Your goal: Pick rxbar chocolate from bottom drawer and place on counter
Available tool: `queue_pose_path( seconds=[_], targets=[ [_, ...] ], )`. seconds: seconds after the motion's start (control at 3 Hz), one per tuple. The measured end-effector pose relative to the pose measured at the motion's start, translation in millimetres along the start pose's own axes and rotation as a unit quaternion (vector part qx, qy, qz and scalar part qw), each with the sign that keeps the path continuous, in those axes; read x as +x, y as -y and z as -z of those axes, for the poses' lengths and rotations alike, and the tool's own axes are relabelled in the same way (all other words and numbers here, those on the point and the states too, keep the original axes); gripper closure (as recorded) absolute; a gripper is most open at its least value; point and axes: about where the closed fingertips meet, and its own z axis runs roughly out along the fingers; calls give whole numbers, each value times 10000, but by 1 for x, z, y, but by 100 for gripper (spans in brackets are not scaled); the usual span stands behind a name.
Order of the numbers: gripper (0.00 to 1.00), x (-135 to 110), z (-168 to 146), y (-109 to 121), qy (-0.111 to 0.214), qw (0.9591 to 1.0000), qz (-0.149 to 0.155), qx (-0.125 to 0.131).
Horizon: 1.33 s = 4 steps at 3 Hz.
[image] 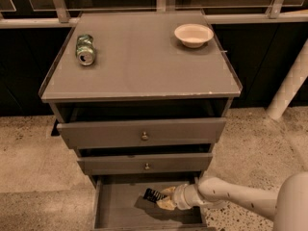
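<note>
Two things sit on the counter (pixel 139 71): a crushed green can (pixel 85 49) at its 10 o'clock corner and a pale bowl (pixel 193 34) at 1 o'clock, both well apart from my arm (pixel 236 196). Below, the upper drawers (pixel 142 133) stand slightly out over the back of the open bottom drawer (pixel 118 211). My gripper (pixel 166 198) reaches into it from 3 o'clock, clamped on the rxbar chocolate (pixel 154 195), which juts toward 10 o'clock above its shadow on the drawer floor.

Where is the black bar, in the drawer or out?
In. The bar is inside the open bottom drawer, at the tip of the pincer, which reaches in from the right. The counter above does not hold it.
</note>
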Motion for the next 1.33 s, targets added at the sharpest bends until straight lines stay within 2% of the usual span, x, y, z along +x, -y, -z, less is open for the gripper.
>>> queue_pose_path(
  seconds=[0.33, 0.67, 1.0, 1.33],
  targets=[
    [100, -14, 20, -12, -101, 9997, 98, 209],
    [100, -48, 68, -22, -132, 9960, -83, 883],
    [100, -74, 105, -49, -230, 9909, -218, 1312],
    [100, -71, 124, -70, -418, 9902, -31, 1333]
  ],
)
